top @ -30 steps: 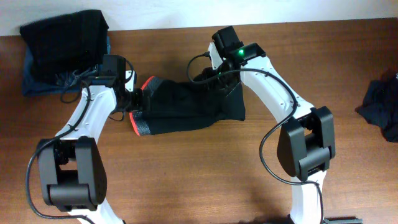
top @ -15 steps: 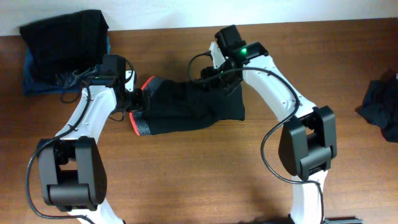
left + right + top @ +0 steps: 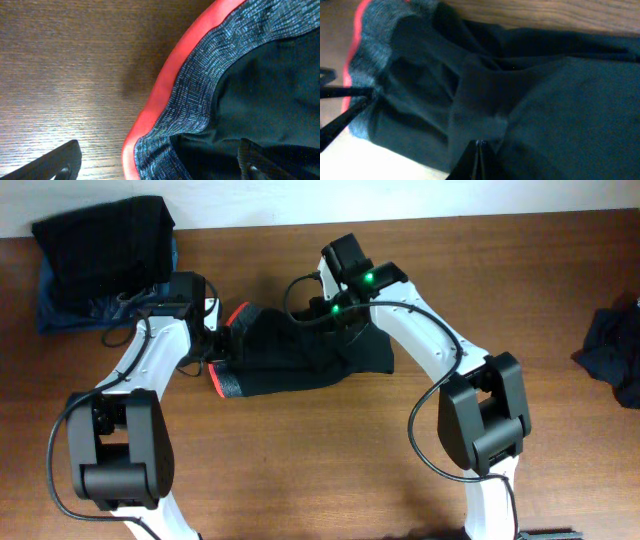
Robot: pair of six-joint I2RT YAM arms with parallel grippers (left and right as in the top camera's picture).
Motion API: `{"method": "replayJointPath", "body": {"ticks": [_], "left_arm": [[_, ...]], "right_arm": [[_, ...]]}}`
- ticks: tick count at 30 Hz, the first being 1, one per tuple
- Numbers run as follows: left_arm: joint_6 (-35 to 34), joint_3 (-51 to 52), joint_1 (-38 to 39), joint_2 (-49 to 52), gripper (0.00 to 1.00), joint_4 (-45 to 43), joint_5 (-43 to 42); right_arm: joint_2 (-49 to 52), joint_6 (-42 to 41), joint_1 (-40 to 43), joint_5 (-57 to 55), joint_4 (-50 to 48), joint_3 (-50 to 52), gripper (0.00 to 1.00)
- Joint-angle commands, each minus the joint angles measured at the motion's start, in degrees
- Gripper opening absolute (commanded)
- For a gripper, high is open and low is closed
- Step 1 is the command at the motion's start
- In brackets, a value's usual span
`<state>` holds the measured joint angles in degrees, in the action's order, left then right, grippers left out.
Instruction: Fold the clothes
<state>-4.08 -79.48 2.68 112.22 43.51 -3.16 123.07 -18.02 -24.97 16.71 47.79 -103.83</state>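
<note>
Straddling the grey waistband (image 3: 190, 95), my left gripper (image 3: 157, 167) stands wide apart; my right gripper (image 3: 479, 150) is pressed together at a fold of the limp, slippery black garment (image 3: 290, 365) at the table (image 3: 300, 470) centre, so the firmer waistband looks my best hold

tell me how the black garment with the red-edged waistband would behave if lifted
Probably floppy: the black garment lies in soft creases, so it would likely drape and sag. Its knit waistband looks thicker, perhaps holding shape slightly better.
</note>
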Motion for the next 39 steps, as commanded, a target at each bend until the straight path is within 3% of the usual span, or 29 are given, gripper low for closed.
{"method": "replayJointPath", "body": {"ticks": [1,5,14,23,29,39], "left_arm": [[0.28,-0.11,0.17,0.5,0.99,0.07,-0.07],[0.28,-0.11,0.17,0.5,0.99,0.07,-0.04],[0.28,-0.11,0.17,0.5,0.99,0.07,-0.04],[0.28,-0.11,0.17,0.5,0.99,0.2,-0.04],[0.28,-0.11,0.17,0.5,0.99,0.44,-0.04],[0.28,-0.11,0.17,0.5,0.99,0.28,-0.04]], "right_arm": [[1.62,-8.0,0.17,-3.5,-4.07,5.27,0.04],[2.21,-10.56,0.17,-3.48,-8.02,10.14,0.04],[1.68,-11.93,-0.44,-0.09,-7.69,10.29,0.04],[1.44,-15.72,-5.84,-12.94,-10.58,12.5,0.04],[-6.14,-14.32,-6.14,-19.63,-11.65,10.64,0.04],[-6.71,-12.9,-6.16,-20.06,-16.35,10.71,0.04]]}}
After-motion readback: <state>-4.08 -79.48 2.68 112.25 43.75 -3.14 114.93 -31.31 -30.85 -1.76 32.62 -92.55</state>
